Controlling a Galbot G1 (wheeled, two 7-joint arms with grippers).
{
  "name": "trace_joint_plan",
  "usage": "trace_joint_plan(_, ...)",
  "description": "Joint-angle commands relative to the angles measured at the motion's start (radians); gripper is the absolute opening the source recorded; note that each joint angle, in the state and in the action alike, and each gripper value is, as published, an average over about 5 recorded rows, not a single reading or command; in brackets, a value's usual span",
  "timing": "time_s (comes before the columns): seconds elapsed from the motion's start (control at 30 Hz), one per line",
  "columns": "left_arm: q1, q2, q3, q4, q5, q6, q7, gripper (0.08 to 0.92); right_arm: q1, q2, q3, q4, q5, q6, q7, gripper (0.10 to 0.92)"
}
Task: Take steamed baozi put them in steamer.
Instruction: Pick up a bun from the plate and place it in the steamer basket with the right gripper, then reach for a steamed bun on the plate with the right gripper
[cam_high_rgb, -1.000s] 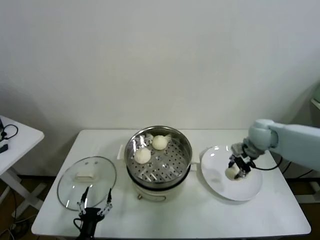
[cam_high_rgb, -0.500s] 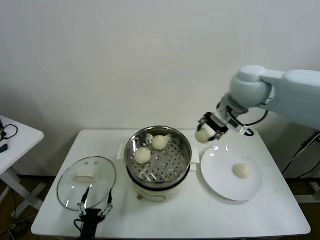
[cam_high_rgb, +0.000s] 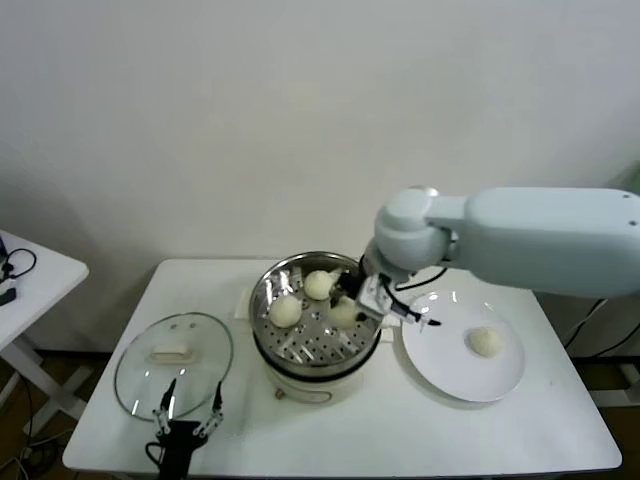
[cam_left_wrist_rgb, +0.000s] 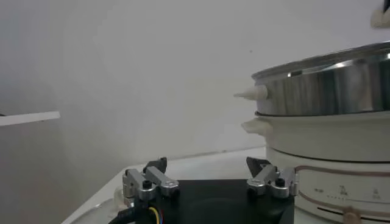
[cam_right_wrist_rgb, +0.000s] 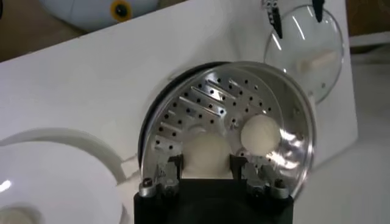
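Now inside the steamer (cam_high_rgb: 316, 318), with the right gripper (cam_high_rgb: 349, 308) clamped on a steamed baozi (cam_high_rgb: 343, 312) low over the perforated tray (cam_right_wrist_rgb: 201, 115), toward the plate side of the pot. Seen in the right wrist view as a bun (cam_right_wrist_rgb: 205, 154) pinched squarely between the two fingers (cam_right_wrist_rgb: 166, 173), the holed tray directly beneath it. Whether already touching the tray or just above it: cannot tell. Two other baozi on the tray, one (cam_high_rgb: 285, 311) toward the glass lid side, one (cam_high_rgb: 319, 285) toward the steamer's far wall; the held bun near both yet apart from them, so free tray beneath for a straight drop. Likely next: spread the fingers, then rise clear of the rim without nudging the neighbours.

One more baozi (cam_high_rgb: 486, 341) alone on the white plate (cam_high_rgb: 440, 375), just beside the steamer on the right arm's side, hence nearer that arm than the left. Round in shape, so no long axis to line up with.

Left gripper (cam_high_rgb: 186, 414) parked at the table's near edge, by the glass lid (cam_high_rgb: 174, 355), fingers spread and holding nothing, steamer wall (cam_left_wrist_rgb: 329, 91) off to one side in its wrist view.
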Motion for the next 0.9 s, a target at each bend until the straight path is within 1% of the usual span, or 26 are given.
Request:
trace_joint_plan(0.03,0.002,0.002,-0.006,0.002,0.000,0.000,0.000,0.823,-0.206,0.130,0.041,-0.124,-0.114,0.062,0.027,0.544)
trace_joint_plan(0.23,0.001,0.001,-0.008,0.004,0.000,0.000,0.000,0.823,-0.247,0.193,0.058,-0.184,-0.110,0.076,0.035,0.546)
trace_joint_plan(0.43,0.003,0.002,-0.011,0.002,-0.001,-0.002,0.000,0.823,-0.239,0.215,0.059,-0.195,-0.086,0.082,0.020,0.549)
trace_joint_plan(0.53,0.003,0.001,-0.012,0.000,-0.002,-0.003,0.000,0.823,-0.210,0.198,0.064,-0.194,-0.051,0.091,0.012,0.592)
trace_joint_plan(0.77,-0.001,0.001,-0.009,0.000,-0.001,-0.004,-0.001,0.823,-0.032,0.092,0.036,-0.189,0.054,0.149,-0.020,0.780)
trace_joint_plan(0.83,-0.002,0.000,-0.007,-0.002,-0.001,-0.004,0.000,0.823,0.047,0.046,0.007,-0.191,0.114,0.159,-0.037,0.806)
trace_joint_plan(0.9,-0.003,0.000,-0.005,-0.002,0.000,-0.003,0.000,0.823,0.133,-0.009,-0.044,-0.204,0.205,0.166,-0.070,0.819)
